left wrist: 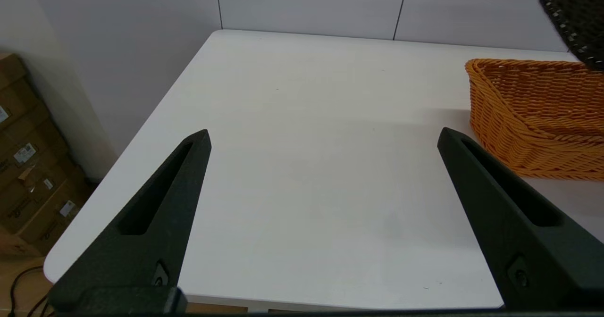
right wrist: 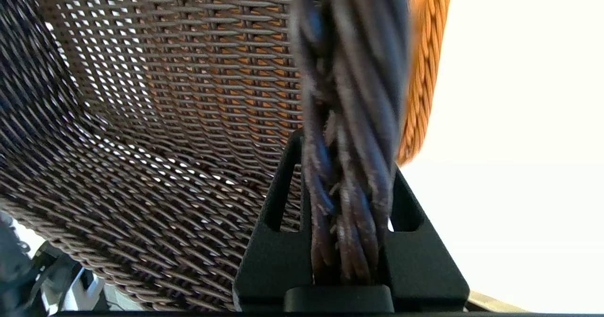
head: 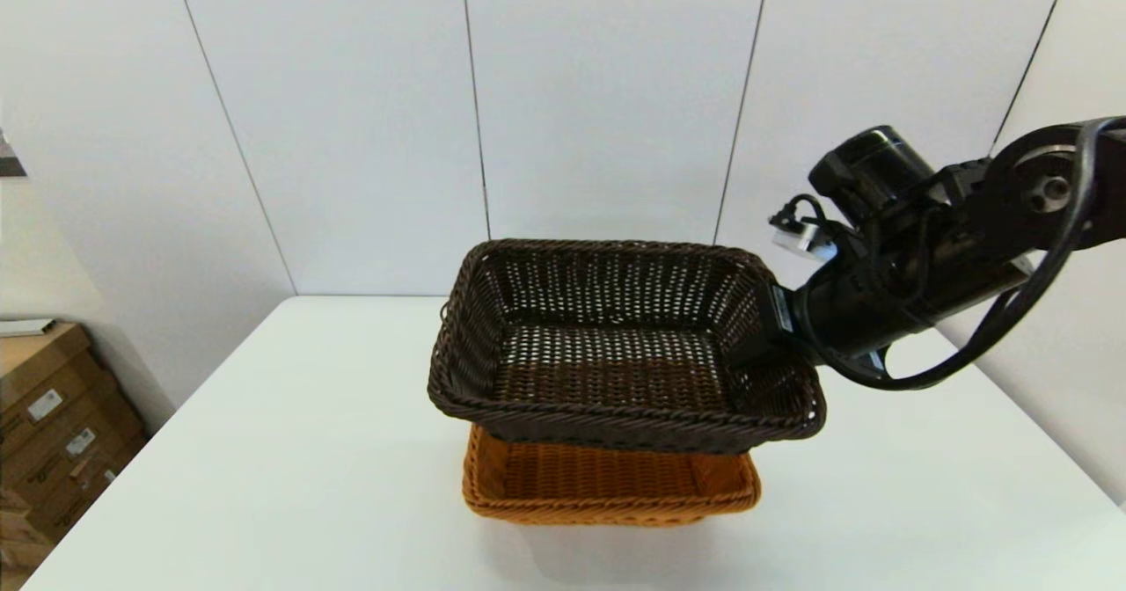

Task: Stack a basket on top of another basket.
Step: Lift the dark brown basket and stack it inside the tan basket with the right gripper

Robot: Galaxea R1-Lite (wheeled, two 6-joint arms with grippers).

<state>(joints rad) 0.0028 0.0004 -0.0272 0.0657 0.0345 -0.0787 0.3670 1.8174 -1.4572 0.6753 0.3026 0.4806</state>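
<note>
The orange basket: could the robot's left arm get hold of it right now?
Probably yes. The left end effector is open, with bare table between it and the orange basket's near side. The dark basket, held by the right end effector, hangs above it.

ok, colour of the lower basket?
Orange-tan wicker basket, clearest in the left wrist view.

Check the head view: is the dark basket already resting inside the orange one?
No: the dark basket hangs above the orange basket, held by its rim in the right hand.
</note>
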